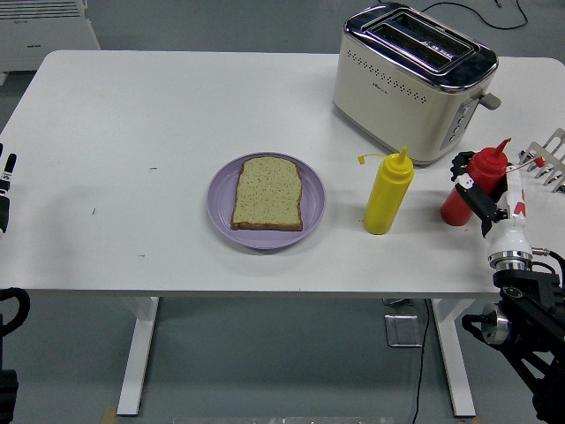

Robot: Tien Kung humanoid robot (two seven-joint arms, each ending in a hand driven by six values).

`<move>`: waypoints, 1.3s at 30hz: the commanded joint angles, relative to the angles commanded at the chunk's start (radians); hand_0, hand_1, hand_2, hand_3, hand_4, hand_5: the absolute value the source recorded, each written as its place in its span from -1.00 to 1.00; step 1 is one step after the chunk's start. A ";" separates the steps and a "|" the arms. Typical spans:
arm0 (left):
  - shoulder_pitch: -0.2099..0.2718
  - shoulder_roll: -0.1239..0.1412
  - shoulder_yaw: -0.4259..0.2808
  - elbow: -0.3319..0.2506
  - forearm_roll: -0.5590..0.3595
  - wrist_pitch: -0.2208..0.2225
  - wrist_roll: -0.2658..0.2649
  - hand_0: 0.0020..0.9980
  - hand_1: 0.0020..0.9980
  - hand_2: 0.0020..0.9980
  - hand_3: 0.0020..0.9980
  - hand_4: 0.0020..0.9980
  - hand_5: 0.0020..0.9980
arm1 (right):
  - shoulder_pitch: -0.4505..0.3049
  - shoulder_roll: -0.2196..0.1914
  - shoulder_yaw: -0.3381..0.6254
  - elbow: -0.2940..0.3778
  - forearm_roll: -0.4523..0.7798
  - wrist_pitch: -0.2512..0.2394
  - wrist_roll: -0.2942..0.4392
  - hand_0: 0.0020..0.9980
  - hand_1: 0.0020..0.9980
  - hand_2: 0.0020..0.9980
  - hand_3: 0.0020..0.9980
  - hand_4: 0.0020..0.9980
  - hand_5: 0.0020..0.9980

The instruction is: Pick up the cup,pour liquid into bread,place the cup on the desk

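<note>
The right robot hand (481, 190) clasps the red squeeze bottle (472, 185), which stands near upright on the tabletop (132, 115), nozzle tipped right; the bread (267, 193) lies apart.

Toaster (413, 79) behind yellow bottle (387, 193); rack (549, 159) right.

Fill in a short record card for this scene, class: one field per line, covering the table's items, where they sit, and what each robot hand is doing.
table: white table
plate: purple plate, centre, holds one bread slice
yellow bottle: yellow squeeze bottle, upright, right of the plate
red bottle: red squeeze bottle, upright, near the right edge
toaster: cream toaster, far right, slots empty
right hand: right hand wrapped around the red bottle
left hand: left hand at the left edge, away from everything
</note>
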State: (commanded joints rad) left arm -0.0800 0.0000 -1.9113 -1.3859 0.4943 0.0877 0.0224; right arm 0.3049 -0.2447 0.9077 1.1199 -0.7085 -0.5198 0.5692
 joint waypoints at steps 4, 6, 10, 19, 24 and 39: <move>0.001 0.000 0.001 0.000 0.000 0.000 0.000 0.57 0.48 0.48 0.33 0.04 0.90 | -0.009 0.000 0.002 0.001 -0.043 0.019 -0.031 0.32 0.24 0.26 0.38 0.49 -0.44; 0.001 0.000 0.000 0.000 0.000 0.000 0.000 0.57 0.48 0.48 0.33 0.04 0.90 | -0.011 0.000 0.006 0.001 -0.063 0.030 -0.047 0.32 0.24 0.26 0.38 0.49 -0.44; 0.000 0.000 -0.001 0.000 0.000 -0.001 0.000 0.57 0.48 0.48 0.33 0.04 0.90 | -0.014 -0.002 0.016 0.006 -0.103 0.057 -0.072 0.72 0.59 0.75 0.89 0.74 -0.32; -0.004 0.000 -0.004 -0.001 0.000 -0.001 0.000 0.57 0.48 0.48 0.34 0.04 0.90 | -0.056 -0.021 0.060 0.056 -0.165 0.092 -0.105 0.83 0.69 0.90 1.00 0.73 -0.34; -0.007 0.000 -0.004 -0.002 0.000 -0.001 0.000 0.57 0.48 0.48 0.33 0.04 0.90 | -0.097 -0.034 0.099 0.092 -0.174 0.100 -0.107 0.85 0.71 0.93 1.00 0.69 -0.38; -0.013 0.000 -0.003 -0.002 0.000 -0.002 -0.001 0.57 0.48 0.48 0.33 0.04 0.90 | -0.274 -0.126 0.226 0.254 -0.284 0.154 -0.162 0.89 0.78 0.95 1.00 0.74 -0.34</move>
State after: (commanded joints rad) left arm -0.0927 0.0000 -1.9147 -1.3882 0.4940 0.0855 0.0216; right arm 0.0307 -0.3707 1.1335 1.3742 -0.9924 -0.3661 0.4068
